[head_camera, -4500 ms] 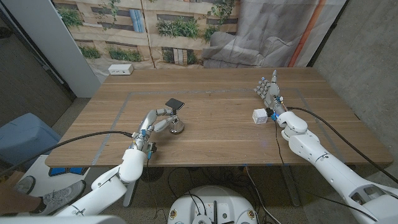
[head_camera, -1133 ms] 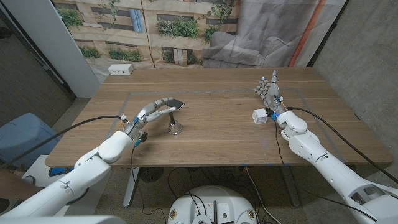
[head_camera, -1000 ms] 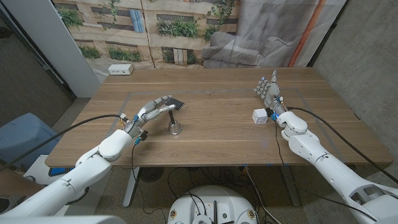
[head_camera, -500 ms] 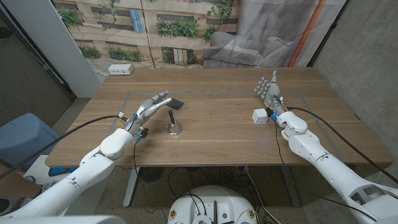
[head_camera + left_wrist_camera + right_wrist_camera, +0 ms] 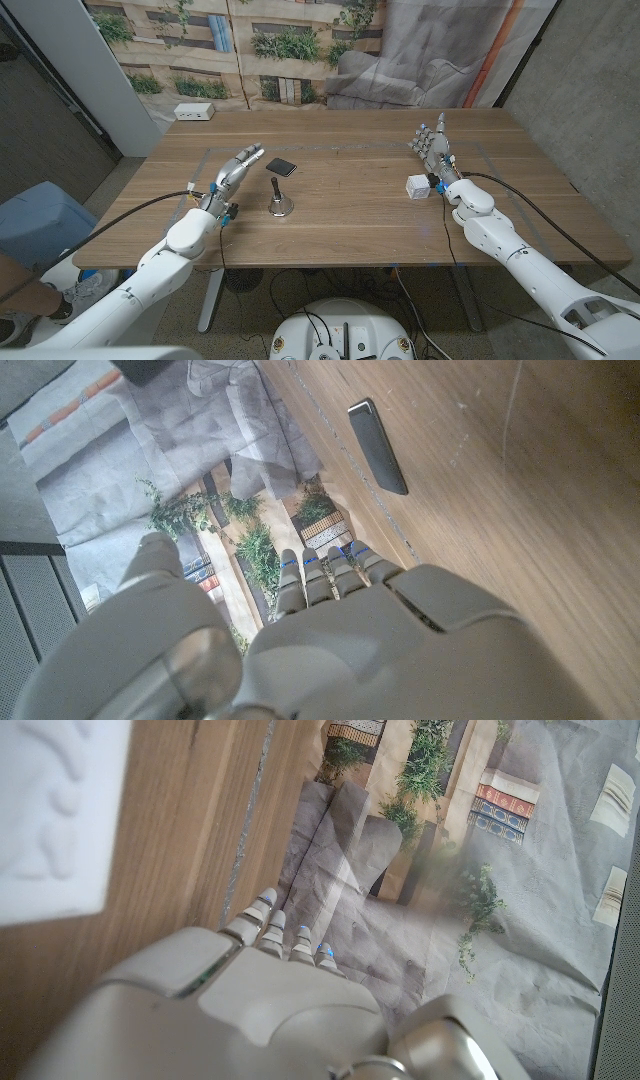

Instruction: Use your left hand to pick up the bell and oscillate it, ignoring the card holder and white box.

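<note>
Wooden table (image 5: 350, 215): one bell (image 5: 279, 205), one card holder (image 5: 281, 166).

On the table (image 5: 350, 215): bell (image 5: 280, 204) standing left of centre, card holder (image 5: 281, 166) lying just behind it, left hand (image 5: 232, 173) near both on their left, white box (image 5: 418, 186) well apart at right, right hand (image 5: 433, 150) just beside and behind the box.

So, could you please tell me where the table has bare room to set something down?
The widest bare stretch lies between the bell and the white box. The near edge is bare too. It is tighter around the left hand, the card holder and the bell, and by the right hand.
</note>
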